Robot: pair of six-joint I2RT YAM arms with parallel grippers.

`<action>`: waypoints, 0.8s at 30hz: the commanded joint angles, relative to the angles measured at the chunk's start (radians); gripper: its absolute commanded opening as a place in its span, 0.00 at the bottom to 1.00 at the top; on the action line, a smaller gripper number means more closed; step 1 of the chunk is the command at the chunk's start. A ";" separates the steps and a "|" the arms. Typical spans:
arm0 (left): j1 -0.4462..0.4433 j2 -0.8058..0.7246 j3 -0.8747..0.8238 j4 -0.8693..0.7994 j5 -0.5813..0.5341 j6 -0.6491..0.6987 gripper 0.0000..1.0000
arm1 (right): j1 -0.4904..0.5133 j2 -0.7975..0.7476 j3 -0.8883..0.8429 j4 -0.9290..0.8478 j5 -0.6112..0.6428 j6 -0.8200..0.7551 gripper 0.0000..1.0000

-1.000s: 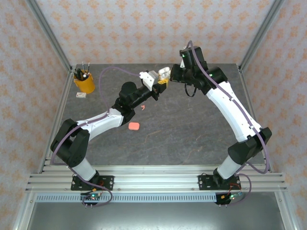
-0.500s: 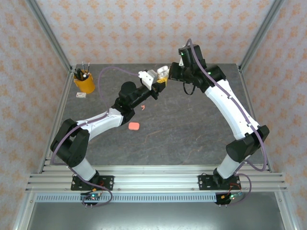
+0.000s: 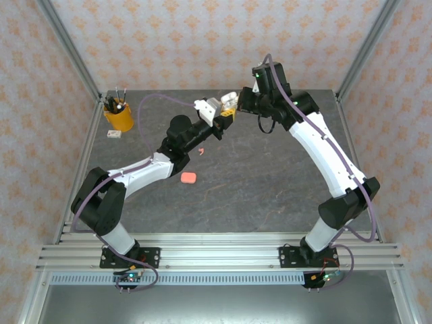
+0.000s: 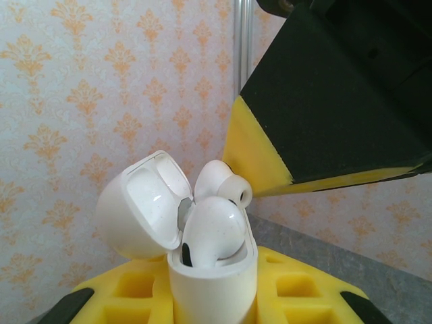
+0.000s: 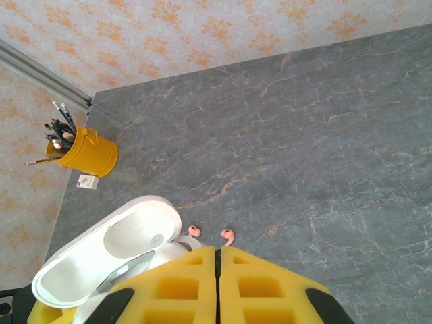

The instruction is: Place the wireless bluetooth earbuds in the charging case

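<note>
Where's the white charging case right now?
The white charging case, lid open, is clamped in the left gripper, over the far middle of the table in the top view, with the shut right gripper just beside it.

A yellow pen cup [image 3: 119, 118] stands at the far left of the grey marbled worktop [image 3: 270, 182], with a small white card [image 3: 113, 134] just beside it on the near side.

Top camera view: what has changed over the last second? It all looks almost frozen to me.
The right arm's end effector slid slightly left, closing in on the open white charging case gripped by the left end effector. Nothing was picked up or released. The left arm, the pink case, the loose pink earbud and the yellow pen cup stayed put.
</note>
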 commanded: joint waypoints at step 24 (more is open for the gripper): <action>-0.011 0.006 0.031 0.041 0.064 0.005 0.00 | 0.009 -0.124 -0.065 -0.042 0.039 -0.016 0.04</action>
